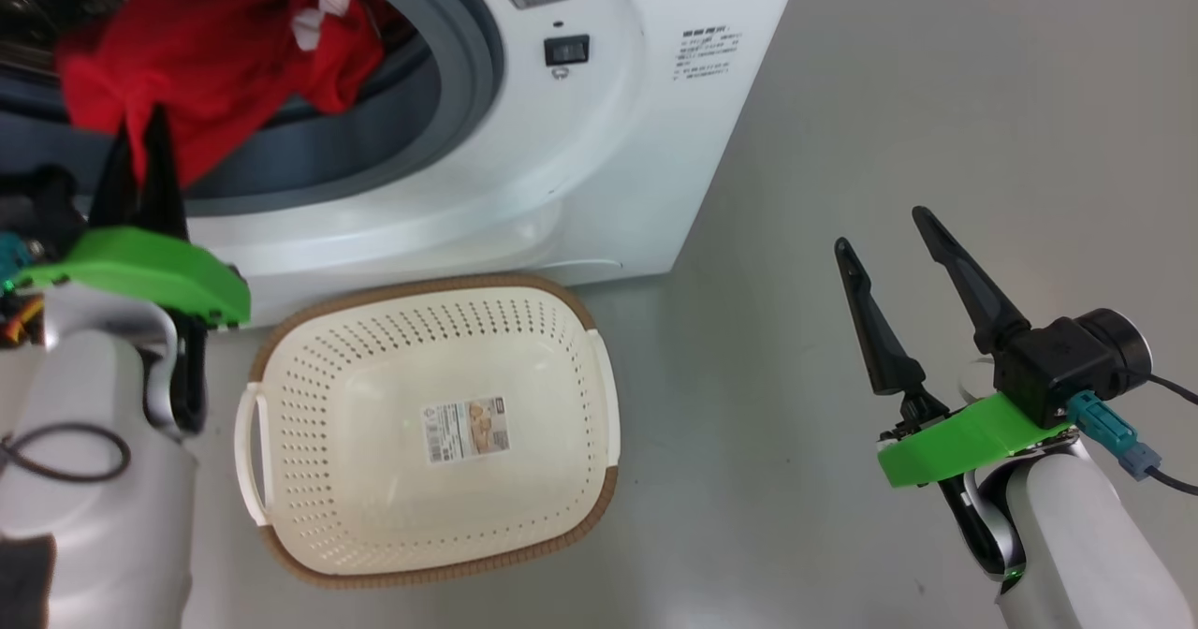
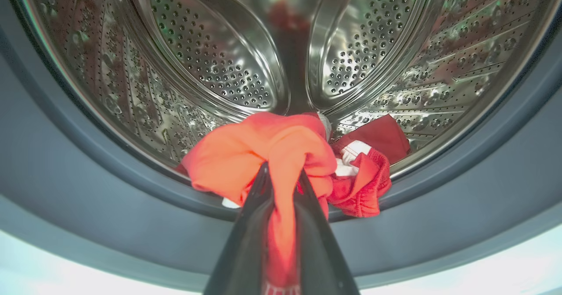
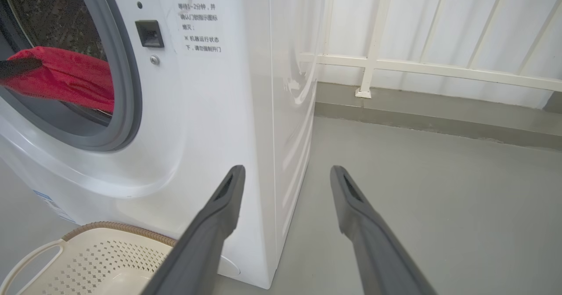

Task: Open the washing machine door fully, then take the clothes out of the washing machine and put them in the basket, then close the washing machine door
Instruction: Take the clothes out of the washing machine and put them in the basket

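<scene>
Clothes (image 1: 215,67), bright red, spill over the grey ring (image 1: 475,72) of the washing machine (image 1: 608,142), upper left in the head view, clenched in the left tool (image 2: 283,172). The basket (image 1: 412,285) sits just below; the right tool (image 1: 882,226) hangs released, lower right.

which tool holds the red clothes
The left tool, shut on the red clothes at the mouth of the washing machine; the right tool stands open and empty.
</scene>
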